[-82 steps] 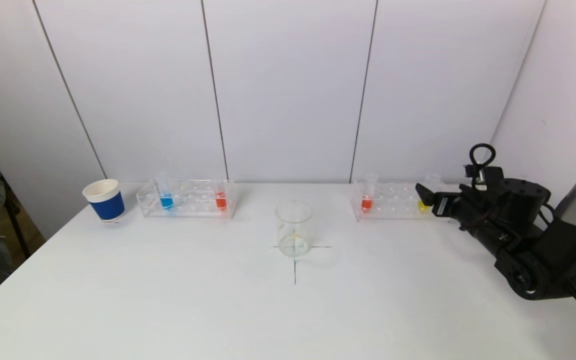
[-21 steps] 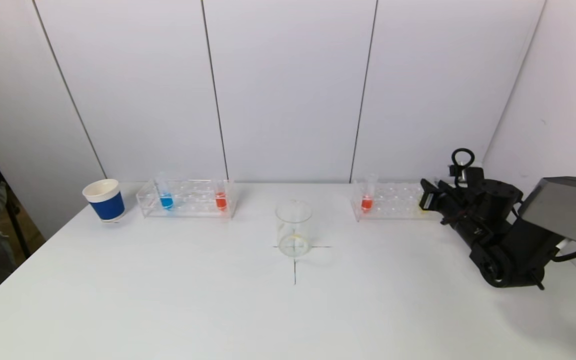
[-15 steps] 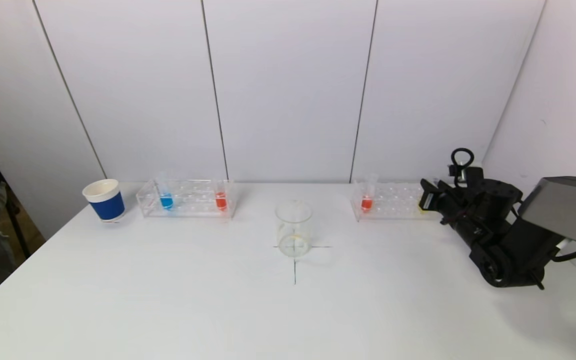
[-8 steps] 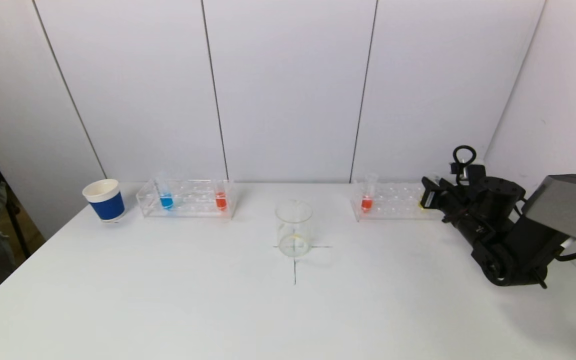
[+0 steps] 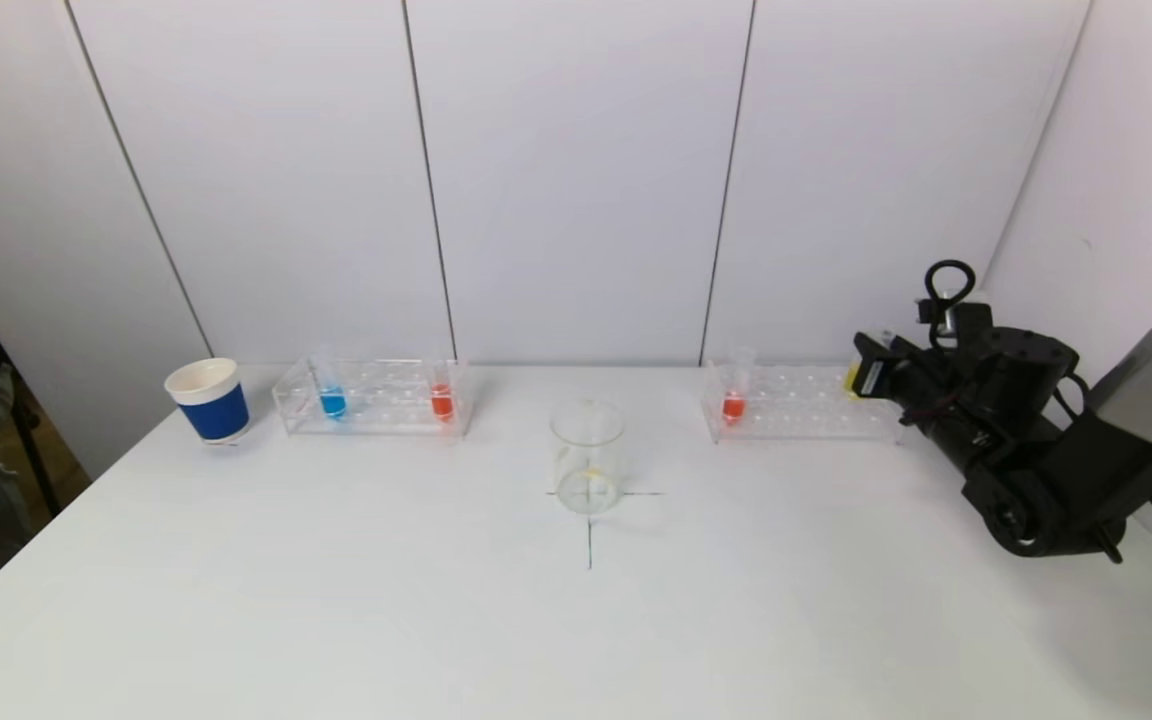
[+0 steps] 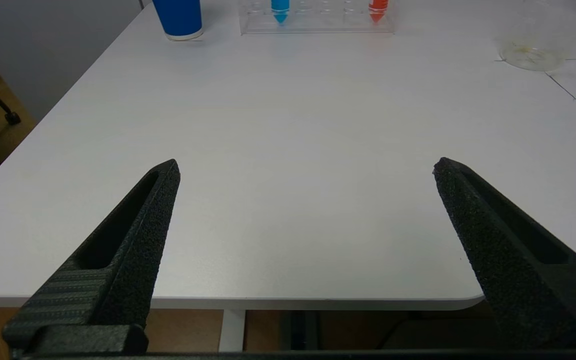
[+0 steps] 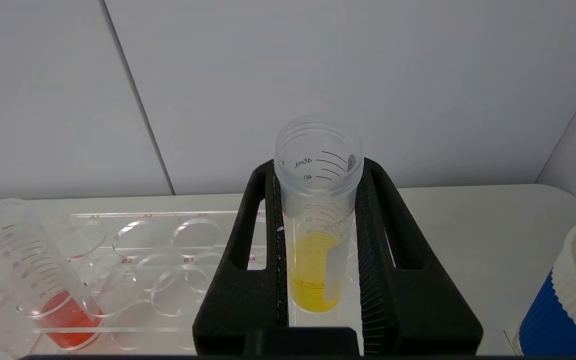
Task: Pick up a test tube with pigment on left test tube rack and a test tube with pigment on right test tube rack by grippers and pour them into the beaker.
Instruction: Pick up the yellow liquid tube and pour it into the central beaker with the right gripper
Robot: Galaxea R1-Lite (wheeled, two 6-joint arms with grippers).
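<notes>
Blue paper wraps the cup [image 5: 207, 400] at the far left of the table [image 5: 336, 600], and just beside it stands the left rack [image 5: 373, 398] with a blue tube [image 5: 331, 393] and a red tube [image 5: 441, 394] sitting in its holes. The left end effector [image 6: 303, 170] hangs low by the near edge of the table, far from that rack, with its two fingers [image 6: 133, 235] spread wide and nothing between them. The glass beaker [image 5: 587, 456] stands in the middle on a drawn cross, and a little yellow shows at its bottom. The right rack [image 5: 796, 403] holds one leaning tube with red pigment [image 5: 735, 392]. At the far right, the right end effector [image 7: 318, 240] is squeezed shut on the yellow tube [image 7: 318, 215], holding it by its middle, just above the yellow liquid. This tube is at the right end of the right rack, lifted a bit, and stands almost straight up with its top open. It looks like light, smooth, hard plastic, so it could slip or turn in a loose hold. A firm hold on the middle seems best, and tipping it early would likely spill the pigment.
</notes>
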